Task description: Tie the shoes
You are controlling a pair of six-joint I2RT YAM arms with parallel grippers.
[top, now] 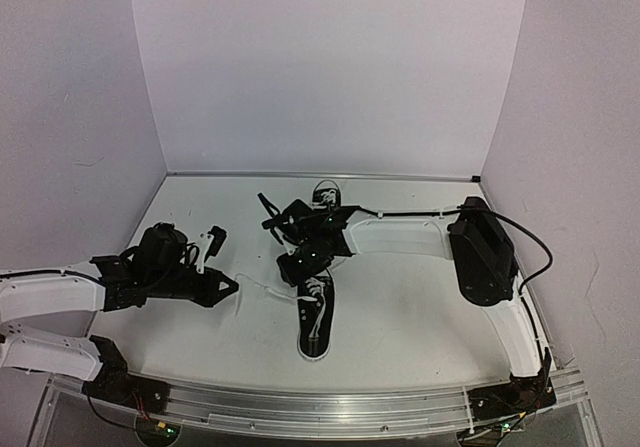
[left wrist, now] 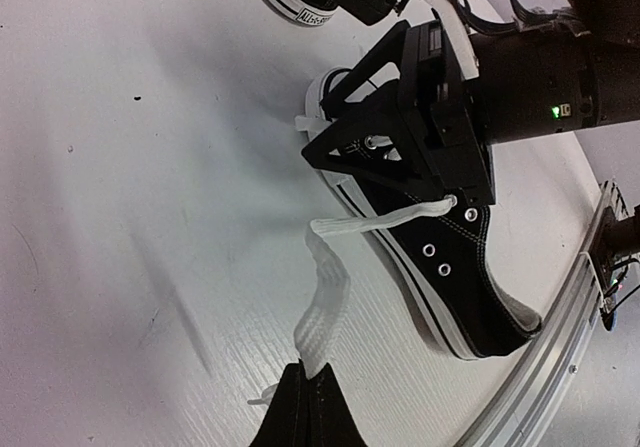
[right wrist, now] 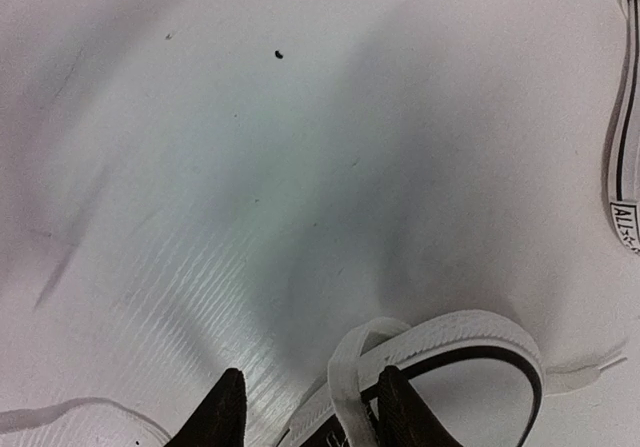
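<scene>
One of the shoes (top: pixel 315 325), black with a white sole and toe cap, lies toe-away at the table's middle. My left gripper (top: pixel 230 287) is to its left, shut on the end of its white lace (left wrist: pixel 325 307), which runs loosely from a lower eyelet to the jaws (left wrist: pixel 312 382). My right gripper (top: pixel 298 267) hangs over that shoe's toe (right wrist: pixel 470 339), its fingers apart. A loop of lace (right wrist: pixel 350 367) stands between them, close to the right finger (right wrist: pixel 400 407). The other shoe (top: pixel 325 197) lies farther back.
The metal rail (top: pixel 330 402) runs along the near table edge, close to the near shoe's heel (left wrist: pixel 500 322). White walls enclose the left, back and right. The second shoe's sole (right wrist: pixel 625 147) is to the right of my right gripper.
</scene>
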